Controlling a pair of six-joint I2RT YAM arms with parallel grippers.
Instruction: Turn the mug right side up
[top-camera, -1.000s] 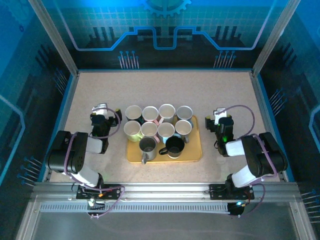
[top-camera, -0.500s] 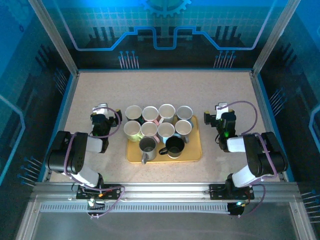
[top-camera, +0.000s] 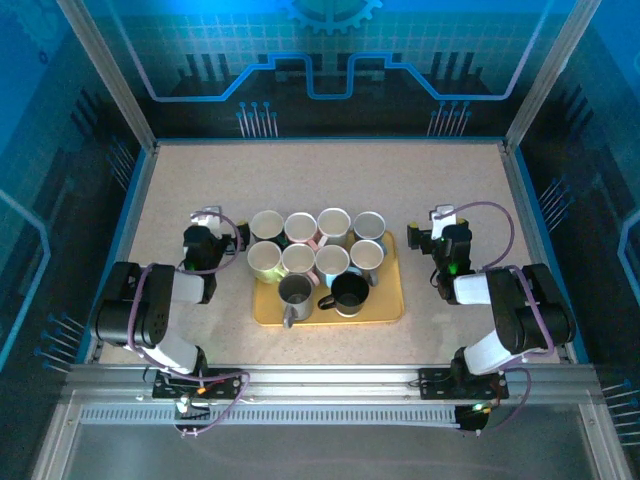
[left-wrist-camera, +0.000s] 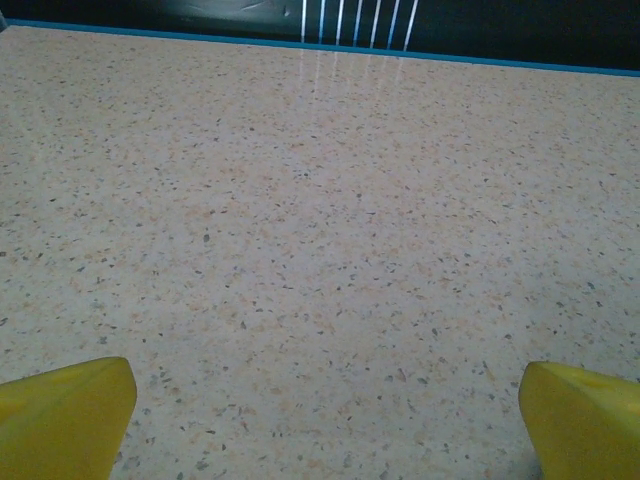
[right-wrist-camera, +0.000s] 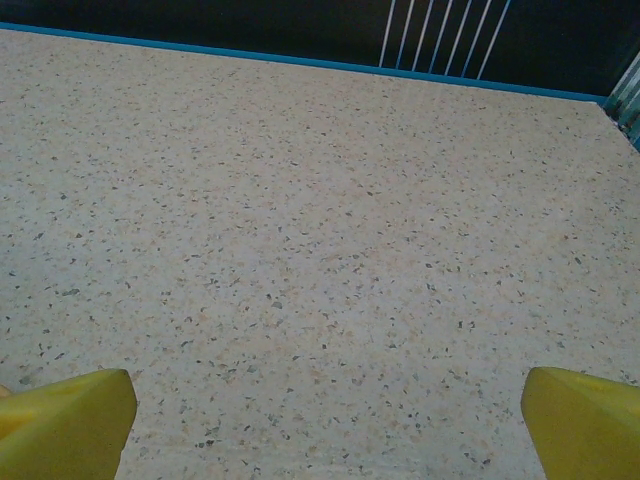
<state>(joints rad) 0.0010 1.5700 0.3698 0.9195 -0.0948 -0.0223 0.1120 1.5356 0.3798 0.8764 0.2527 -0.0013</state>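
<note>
Mugs (top-camera: 300, 227): ten are standing packed together on the tray, each one showing its open mouth upward in the top view; which of them the task means, I cannot tell.
Pale mugs: eight are filling the far and middle parts of the tray in two rows of four.
Grey mug (top-camera: 296, 292): it is sitting at the tray's near edge, left of centre, with its handle pointing toward that edge.
Black mug (top-camera: 350, 292): it is sitting just beside the grey one at the tray's near edge, with its handle pointing left.
Tray (top-camera: 390, 305): yellow, it is lying flat on the speckled table (top-camera: 330, 170) between the two arms.
Left gripper (top-camera: 206, 217) (left-wrist-camera: 325, 430): it is hovering just left of the tray, level with the far row and apart from it. The jaws are standing wide and holding nothing, with yellow fingertips (left-wrist-camera: 65, 415) framing bare tabletop.
Right gripper (top-camera: 441, 218) (right-wrist-camera: 325, 425): it is hovering just right of the tray's far corner, apart from it. The jaws are spread wide and gripping nothing, with yellow fingertips (right-wrist-camera: 60, 420) framing bare tabletop.
</note>
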